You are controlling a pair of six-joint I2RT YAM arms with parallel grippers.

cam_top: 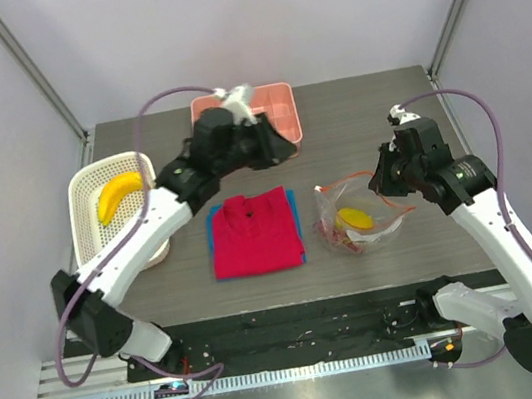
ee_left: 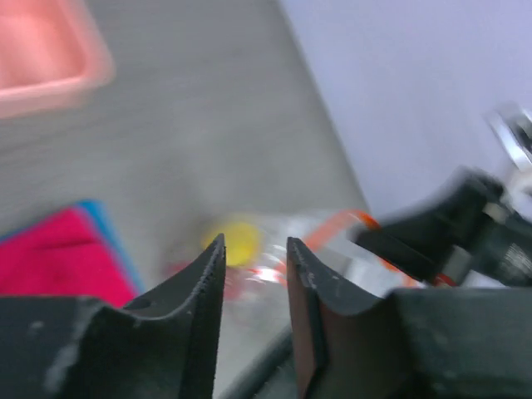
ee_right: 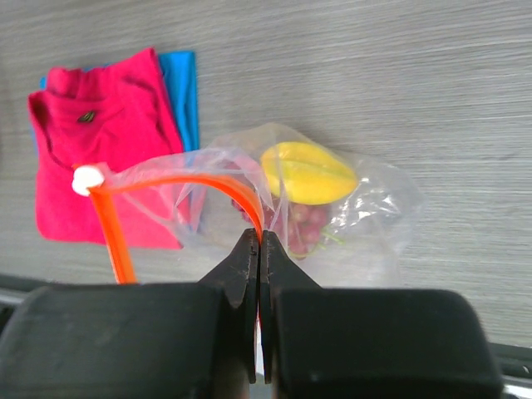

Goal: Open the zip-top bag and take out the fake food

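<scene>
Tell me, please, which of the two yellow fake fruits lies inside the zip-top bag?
The rounder, lemon-like yellow fruit is inside the zip-top bag, which the right gripper pinches; the curved banana lies in the white basket instead.

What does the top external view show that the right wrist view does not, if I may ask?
Only the top external view shows the white basket holding a banana, the pink tray and both arms. Only the right wrist view shows the right fingers shut on the orange zip strip. Both show the zip-top bag with a yellow fruit inside, and the red shirt lying on a blue cloth.
</scene>
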